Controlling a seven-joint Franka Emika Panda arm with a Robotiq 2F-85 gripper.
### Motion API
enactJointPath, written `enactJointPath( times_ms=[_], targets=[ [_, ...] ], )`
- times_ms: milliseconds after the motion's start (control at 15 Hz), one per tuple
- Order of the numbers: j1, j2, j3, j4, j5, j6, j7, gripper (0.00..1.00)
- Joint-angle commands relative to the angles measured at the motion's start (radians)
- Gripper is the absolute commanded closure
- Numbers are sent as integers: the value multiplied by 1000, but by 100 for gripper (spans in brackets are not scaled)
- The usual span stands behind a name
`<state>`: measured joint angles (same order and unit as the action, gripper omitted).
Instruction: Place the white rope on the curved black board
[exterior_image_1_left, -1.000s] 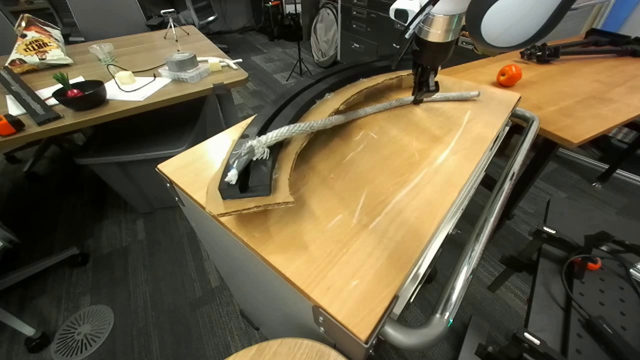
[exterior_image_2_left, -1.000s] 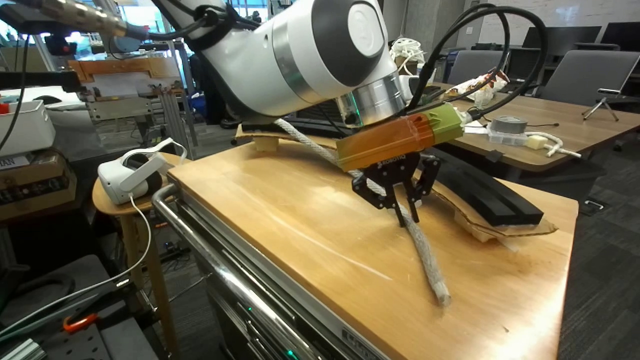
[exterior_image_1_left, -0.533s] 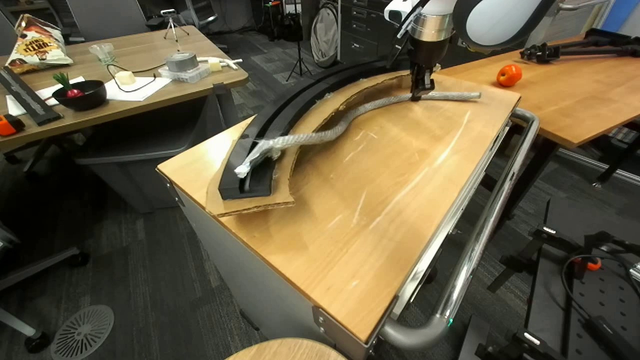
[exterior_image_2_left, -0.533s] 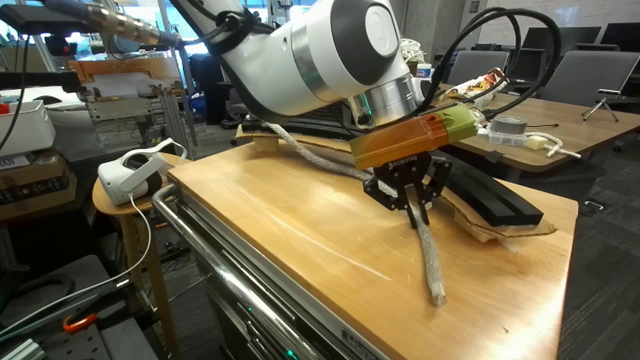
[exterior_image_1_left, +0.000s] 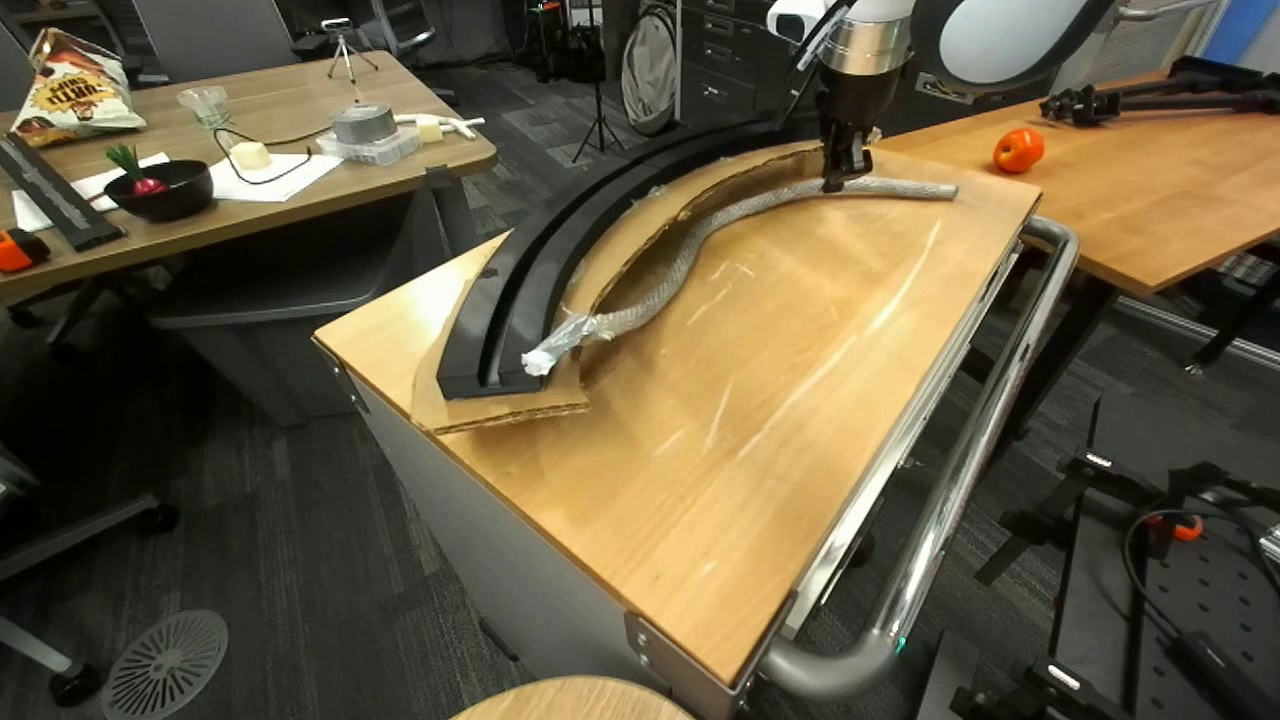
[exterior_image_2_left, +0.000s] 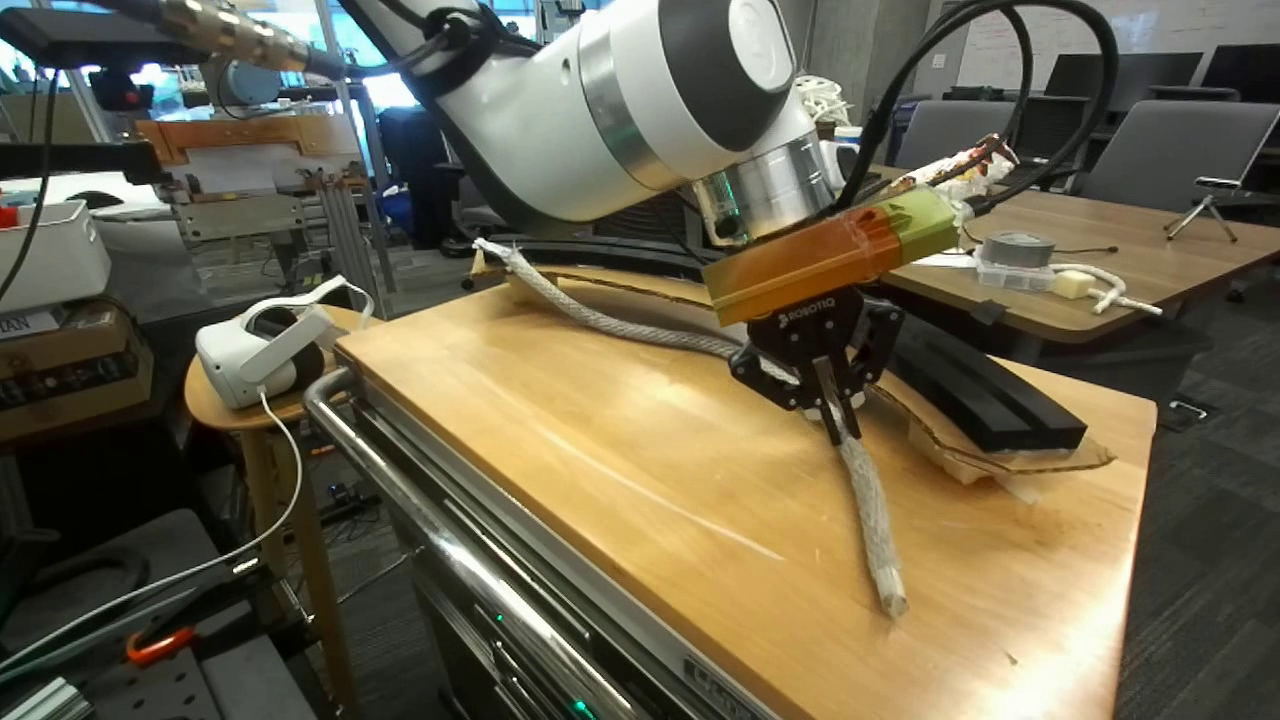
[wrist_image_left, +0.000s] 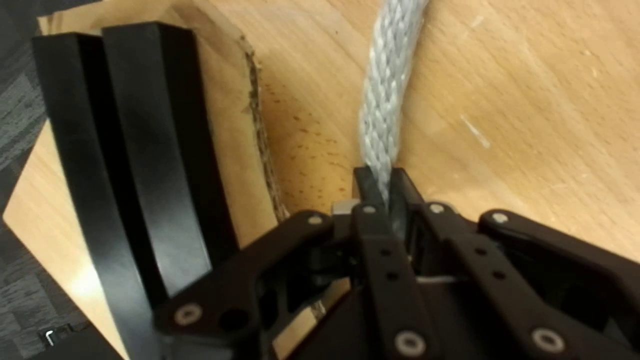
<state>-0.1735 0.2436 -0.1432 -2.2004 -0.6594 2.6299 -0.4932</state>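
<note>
The white rope lies along the inner side of the curved black board. Its taped, frayed end rests on the board's inner edge near one board end, and its middle bows over the wooden top. My gripper is shut on the rope nearer its other end, inside the arc and beside the board. In an exterior view the gripper has the rope between its fingers, with a short tail running down towards the tabletop. In the wrist view the rope enters between the fingertips; the grooved board is to the left.
The board sits on a cardboard base raised on blocks above the wooden tabletop. A metal rail runs along one table side. Another table with small items stands behind the board. A headset lies on a stool.
The rope's taped end has slid across the board's groove to its inner edge. The rope now bends along the cardboard's inner side. My gripper has shifted slightly along the arc and risen a little.
</note>
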Motion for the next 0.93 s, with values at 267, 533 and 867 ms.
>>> enactJointPath(
  times_ms=[267,533,867],
  targets=[
    [23,-261,-36,-131,-485,52,213,94],
    [18,-290,-17,-130,-479,105,284,94],
    [33,-218,10,-54,-558,91,416,94]
  ],
)
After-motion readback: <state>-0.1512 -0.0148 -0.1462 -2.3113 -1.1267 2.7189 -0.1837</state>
